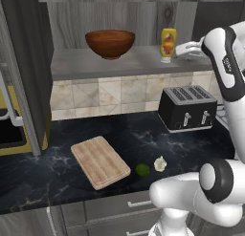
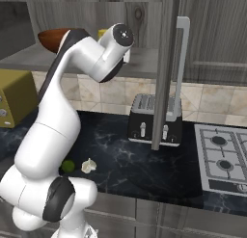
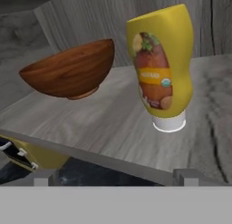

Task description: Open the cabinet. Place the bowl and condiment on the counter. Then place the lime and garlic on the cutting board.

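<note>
**Open cabinet, arm raised to the shelf beside the yellow bottle**

The cabinet (image 1: 143,63) stands open, its grey shelf bare to the room; one dark door (image 2: 166,63) with a long silver handle hangs edge-on in the right base view. Below it runs the counter (image 1: 43,168), black with thin white veins. The white arm reaches up to the right end of the shelf, and the gripper (image 3: 113,175) has its jaws spread wide with nothing between them, the two finger tips low in the hand view, level with the shelf's front edge.

A black toaster (image 1: 187,108) sits at the back of the counter, under the shelf's right end. The bowl (image 1: 110,43), glossy reddish-brown wood, rests on the shelf near its middle. The cutting board (image 1: 100,161) lies flat and angled near the counter's front edge.

The condiment (image 1: 168,45), a yellow squeeze bottle standing cap-down, is on the shelf to the right of the bowl and apart from it, just ahead of the gripper.

The garlic (image 1: 160,164) and the lime (image 1: 142,170) sit close together on the counter, just off the board's right corner.
</note>
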Robot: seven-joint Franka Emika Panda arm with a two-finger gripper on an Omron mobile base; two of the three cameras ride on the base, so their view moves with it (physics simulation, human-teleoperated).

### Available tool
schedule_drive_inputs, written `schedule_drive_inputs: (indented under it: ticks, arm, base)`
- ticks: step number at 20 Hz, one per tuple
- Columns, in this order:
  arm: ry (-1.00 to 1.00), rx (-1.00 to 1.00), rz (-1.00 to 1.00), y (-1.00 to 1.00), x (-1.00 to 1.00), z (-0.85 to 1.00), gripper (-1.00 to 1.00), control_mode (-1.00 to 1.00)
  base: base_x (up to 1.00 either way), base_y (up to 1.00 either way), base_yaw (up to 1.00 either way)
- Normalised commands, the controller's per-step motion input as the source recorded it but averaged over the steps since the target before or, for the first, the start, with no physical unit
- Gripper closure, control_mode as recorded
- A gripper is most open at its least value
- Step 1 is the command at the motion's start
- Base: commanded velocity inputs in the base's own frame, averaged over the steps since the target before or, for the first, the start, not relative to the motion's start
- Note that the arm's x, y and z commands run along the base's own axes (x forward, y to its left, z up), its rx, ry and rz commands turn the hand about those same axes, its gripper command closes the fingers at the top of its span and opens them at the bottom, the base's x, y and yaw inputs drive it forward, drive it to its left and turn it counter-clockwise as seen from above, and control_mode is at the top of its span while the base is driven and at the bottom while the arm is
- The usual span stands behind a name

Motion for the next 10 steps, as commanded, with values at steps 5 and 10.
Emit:
schedule_drive_inputs:
  ticks: [5, 10]
  arm:
    - [0.00, 0.00, 0.05, 0.00, 0.16, 0.00, -1.00, -1.00]
    - [-0.01, 0.00, 0.05, 0.00, 0.09, 0.00, -1.00, -1.00]
  base:
    - [0.00, 0.00, 0.00]
    - [0.00, 0.00, 0.00]
